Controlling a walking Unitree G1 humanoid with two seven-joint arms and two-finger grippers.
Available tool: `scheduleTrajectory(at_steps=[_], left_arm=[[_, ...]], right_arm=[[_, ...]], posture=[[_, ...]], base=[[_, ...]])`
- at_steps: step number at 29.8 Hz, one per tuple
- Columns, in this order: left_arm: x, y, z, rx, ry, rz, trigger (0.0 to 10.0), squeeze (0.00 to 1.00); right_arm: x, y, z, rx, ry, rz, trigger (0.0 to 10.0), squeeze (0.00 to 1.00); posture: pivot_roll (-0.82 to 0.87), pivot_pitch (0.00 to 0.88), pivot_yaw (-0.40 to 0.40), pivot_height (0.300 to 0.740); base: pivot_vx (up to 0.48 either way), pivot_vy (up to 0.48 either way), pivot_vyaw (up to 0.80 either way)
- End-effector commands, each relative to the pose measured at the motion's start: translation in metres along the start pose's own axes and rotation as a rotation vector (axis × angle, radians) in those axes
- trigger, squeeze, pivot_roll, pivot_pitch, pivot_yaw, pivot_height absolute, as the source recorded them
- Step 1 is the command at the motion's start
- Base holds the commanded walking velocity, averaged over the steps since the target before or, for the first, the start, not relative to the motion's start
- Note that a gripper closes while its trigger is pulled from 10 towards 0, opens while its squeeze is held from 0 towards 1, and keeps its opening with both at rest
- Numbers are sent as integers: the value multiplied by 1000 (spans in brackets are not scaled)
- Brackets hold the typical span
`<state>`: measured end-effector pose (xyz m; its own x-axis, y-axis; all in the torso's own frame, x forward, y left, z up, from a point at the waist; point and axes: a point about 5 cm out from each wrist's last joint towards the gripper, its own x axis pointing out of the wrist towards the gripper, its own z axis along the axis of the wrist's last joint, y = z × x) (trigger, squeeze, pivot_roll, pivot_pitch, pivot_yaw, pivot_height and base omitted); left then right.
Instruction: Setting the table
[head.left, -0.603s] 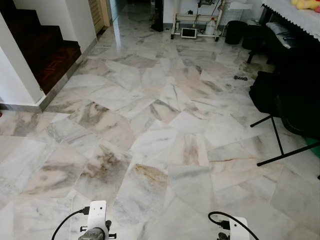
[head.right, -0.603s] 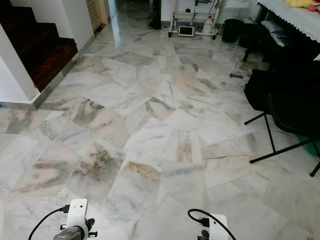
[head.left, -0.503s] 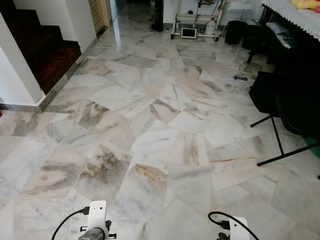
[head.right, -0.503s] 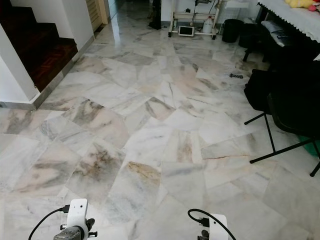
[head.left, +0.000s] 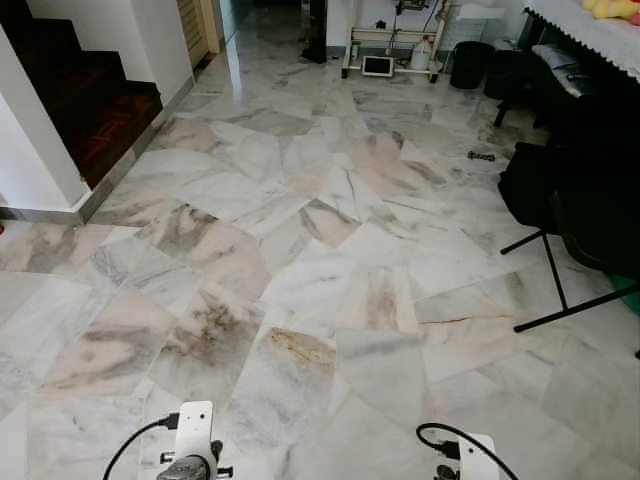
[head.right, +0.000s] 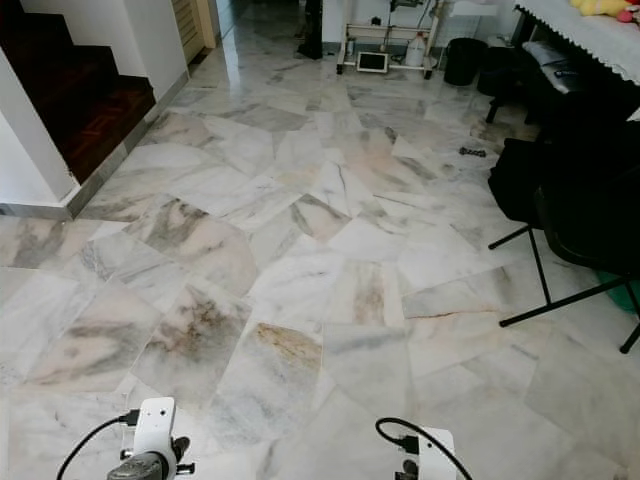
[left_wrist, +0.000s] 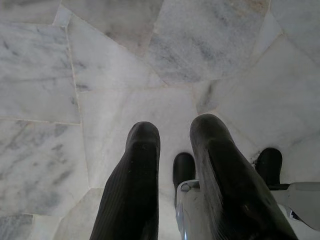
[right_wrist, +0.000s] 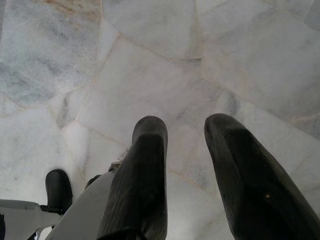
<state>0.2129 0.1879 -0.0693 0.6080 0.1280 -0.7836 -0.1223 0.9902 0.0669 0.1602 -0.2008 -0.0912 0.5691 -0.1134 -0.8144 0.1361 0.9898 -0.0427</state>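
Comparing my head views with those from half a second back, I find almost nothing altered; the marble floor (head.left: 320, 260) sits in the same place, give or take a slight creep of the tiles toward me, so I judge the robot is barely moving, at most easing forward. From the left eye, the stairs (head.left: 90, 100) lie at far left, a white cart (head.left: 392, 45) stands at the far end of the room, and a table (head.left: 590, 30) with a white cloth runs along the right edge, with a black stand (head.left: 560, 290) and dark bags below it; no plates, cutlery or other table things can be made out anywhere (the yellow lump on the cloth is too small to name). The right eye gives the same scene, with both wrists low in the picture and hanging idle.

On the left wrist view, the left gripper (left_wrist: 172, 137) points straight down at the floor; its two fingers (left_wrist: 142, 150) stand a narrow gap apart and hold nothing; the robot's feet show beyond them. On the right wrist view, the right gripper (right_wrist: 187, 135) does likewise, fingers (right_wrist: 150, 145) parted a little, empty, marble below.

My reading: the task has hardly begun; with nothing in hand and the table well apart to the right, the next move calls for a turn toward it, or a search for the dishes first.
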Motion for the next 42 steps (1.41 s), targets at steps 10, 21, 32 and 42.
scheduleTrajectory(at_steps=[10, 21, 32, 42], left_arm=[[-8, 35, -36, -9, 79, -37, 10000, 0], [-9, 37, -37, -1, 78, -39, 10000, 0], [-9, 36, -37, 20, 78, -48, 10000, 0], [-8, 37, -34, 21, 70, -47, 10000, 0]], right_arm=[[2, 29, 10, 132, -27, 138, 10000, 0], [2, 29, 12, 142, -33, 142, 10000, 0], [3, 27, 13, 176, -44, 137, 10000, 0], [3, 33, 12, 171, -34, 147, 10000, 0]], posture=[[113, 0, -45, 740], [113, 0, -44, 740], [115, 0, -40, 740], [119, 0, -36, 740]], base=[[0, 0, 0], [0, 0, 0], [0, 0, 0], [0, 0, -575]])
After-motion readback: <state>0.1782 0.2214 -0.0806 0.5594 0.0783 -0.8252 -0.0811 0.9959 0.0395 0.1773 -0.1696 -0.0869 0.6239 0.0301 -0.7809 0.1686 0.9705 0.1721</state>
